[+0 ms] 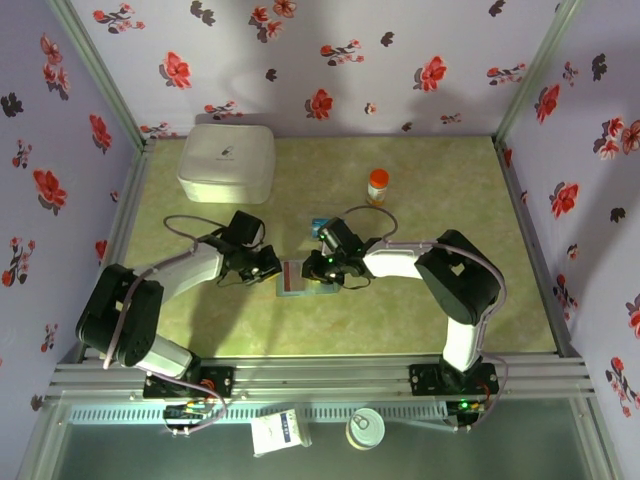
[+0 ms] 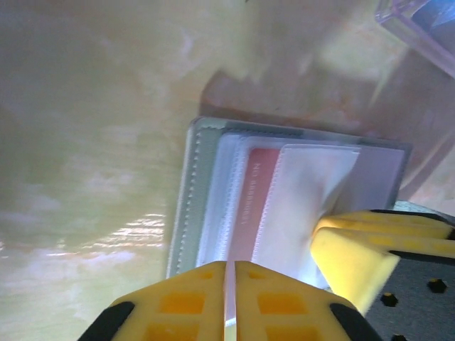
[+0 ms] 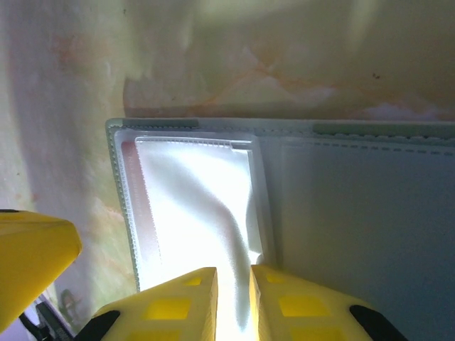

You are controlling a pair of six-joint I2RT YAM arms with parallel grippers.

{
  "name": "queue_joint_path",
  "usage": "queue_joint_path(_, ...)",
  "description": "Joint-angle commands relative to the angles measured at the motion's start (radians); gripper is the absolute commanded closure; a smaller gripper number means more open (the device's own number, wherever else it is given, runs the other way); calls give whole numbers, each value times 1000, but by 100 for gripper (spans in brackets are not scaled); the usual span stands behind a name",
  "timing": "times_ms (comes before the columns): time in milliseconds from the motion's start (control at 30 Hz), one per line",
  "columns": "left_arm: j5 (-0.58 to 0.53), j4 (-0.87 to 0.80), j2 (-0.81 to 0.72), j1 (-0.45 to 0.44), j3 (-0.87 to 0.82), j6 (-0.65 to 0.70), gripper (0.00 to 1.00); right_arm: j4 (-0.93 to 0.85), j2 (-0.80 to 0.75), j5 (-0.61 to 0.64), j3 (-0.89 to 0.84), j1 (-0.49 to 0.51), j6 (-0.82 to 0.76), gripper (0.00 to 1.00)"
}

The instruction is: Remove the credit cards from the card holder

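Making out only a pink-red strip of the red credit card (image 2: 257,199), tucked under cloudy clear pockets of the card holder (image 2: 186,206) straight ahead of the left gripper (image 2: 229,302). Failing to read its print through blur and glare. Losing the holder's near edge behind the yellow fingertips in both wrist views. Catching just a corner of a clear plastic piece (image 2: 421,27), cut off by the frame up and to the right of the left fingers, its contents a bluish smear. Seeing the holder from above as a small flat patch squeezed between the two sets of fingers, too small there for any detail.

Pressing the left fingers nearly together, leaving a hairline slit with a pale sliver in it. Not being able to tell whether that sliver is gripped. Holding the right gripper (image 3: 232,298) at a narrow gap over a glossy, glare-white pocket flap of the holder, the flap showing between the two pads. Touching that same flap with one right finger (image 2: 355,249), just right of the left fingertips. Lying open and flat on the table (image 2: 85,106), directly ahead of both pairs of fingertips.
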Motion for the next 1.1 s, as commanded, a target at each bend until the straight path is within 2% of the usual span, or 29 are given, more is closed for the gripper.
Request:
queue_joint_path(0,37,26,4,-13,25,-18,85,35,-14,-23,-37,-14,25,80)
queue_joint_path(200,71,68,59,-27,44,-35,76,104,-9,-70,-70,-35,53,80)
queue_joint_path(500,75,85,97,-28,38,-32,67,108,5,-119,-75,-60,56,80)
queue_joint_path(967,99,147,168,-47,47,-55,71,182,30,-142,-101,-60,100,81)
queue_joint_path(1067,101,153,173,-48,52,-63,76,185,29,-145,-103,-61,101,81)
